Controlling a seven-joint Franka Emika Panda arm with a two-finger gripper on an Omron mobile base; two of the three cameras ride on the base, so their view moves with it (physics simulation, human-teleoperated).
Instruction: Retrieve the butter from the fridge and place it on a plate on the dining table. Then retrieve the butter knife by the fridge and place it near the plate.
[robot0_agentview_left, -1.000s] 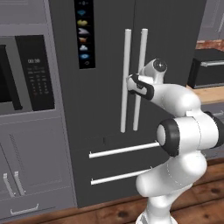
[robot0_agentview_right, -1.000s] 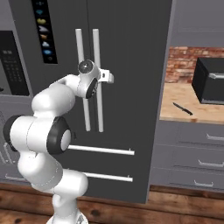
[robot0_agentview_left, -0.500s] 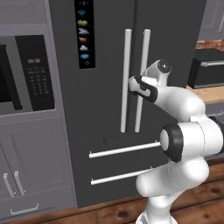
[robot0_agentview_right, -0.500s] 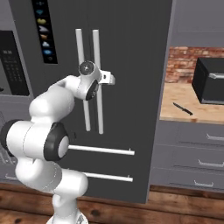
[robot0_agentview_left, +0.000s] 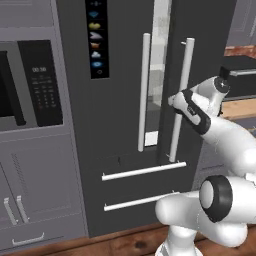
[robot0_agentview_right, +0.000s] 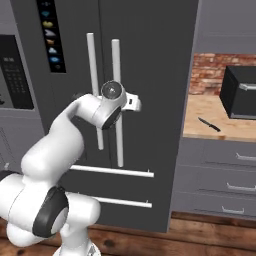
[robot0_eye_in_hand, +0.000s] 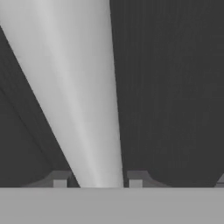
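Two finger tips of the gripper (robot0_eye_in_hand: 97, 183) clamp the right bar handle (robot0_agentview_left: 180, 100) of the fridge (robot0_agentview_left: 120, 70), whose right door stands slightly ajar at center frame. Opening is underway; next, pull the door wide. Butter is unseen; the knife (robot0_agentview_right: 208, 124) lies on the counter (robot0_agentview_right: 220, 131) at right.
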